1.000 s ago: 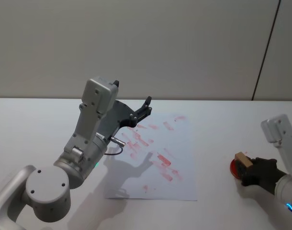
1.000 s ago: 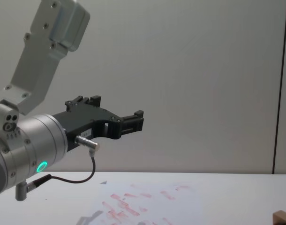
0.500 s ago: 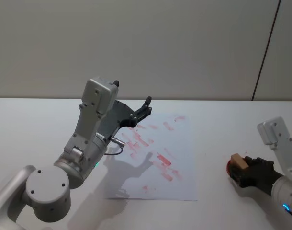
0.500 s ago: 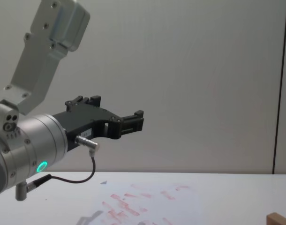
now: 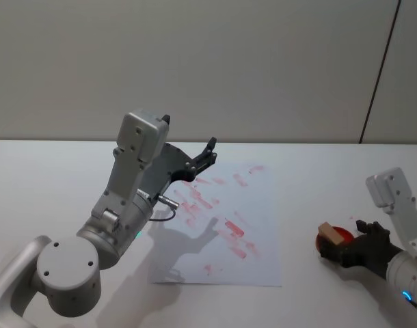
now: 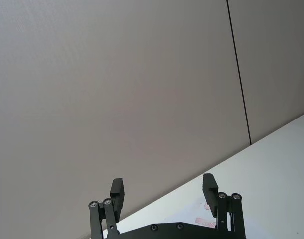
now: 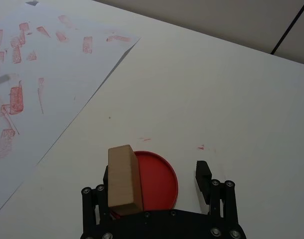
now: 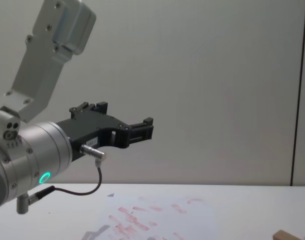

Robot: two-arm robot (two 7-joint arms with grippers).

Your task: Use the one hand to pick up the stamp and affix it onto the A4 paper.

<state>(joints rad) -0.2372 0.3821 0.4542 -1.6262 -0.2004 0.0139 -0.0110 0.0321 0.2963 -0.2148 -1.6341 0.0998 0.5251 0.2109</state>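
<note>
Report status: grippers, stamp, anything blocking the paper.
Right gripper open around stamp, over red ink pad. Left gripper open, raised over A4 paper.

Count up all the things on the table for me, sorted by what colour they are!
White: 1, the A4 paper with red smudges.
Light brown: 1, the wooden stamp.
Red: 1, the round ink pad.
Total: 3.
</note>
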